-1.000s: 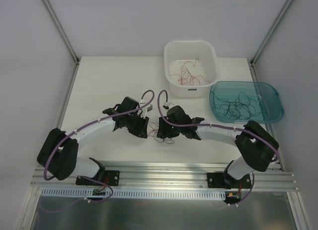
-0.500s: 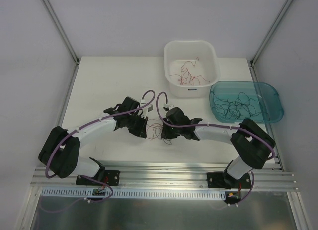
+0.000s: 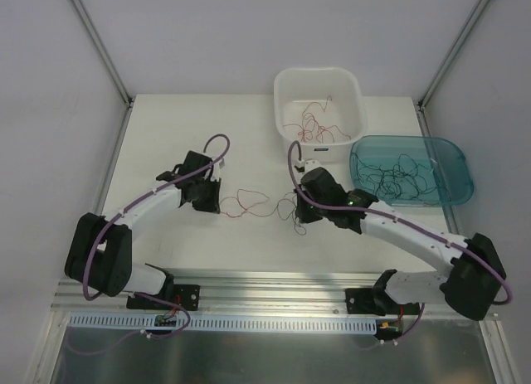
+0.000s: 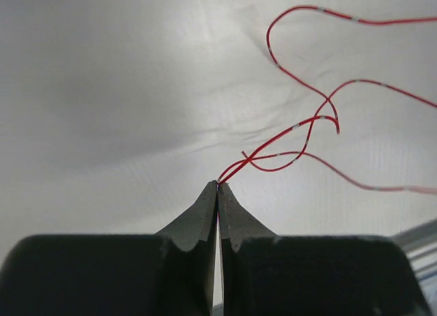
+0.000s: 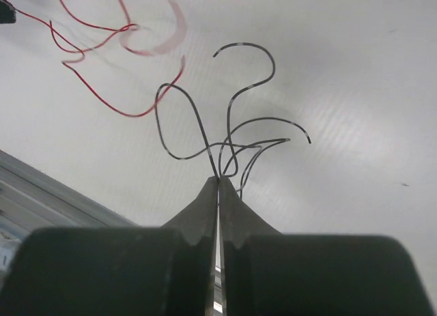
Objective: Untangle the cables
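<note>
Left jaws pinched shut on red wire [image 4: 295,127], right jaws shut on black wires [image 5: 228,125], both mid-desk [image 3: 182,143], white-walled booth, tub [image 3: 319,70] and blue tray [image 3: 406,138] back right holding more wire, arms swung apart since 0.5 s ago, red wire drawn out between them

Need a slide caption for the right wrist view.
Right end effector shut on black wires, red wire curling over the white table beyond.
</note>
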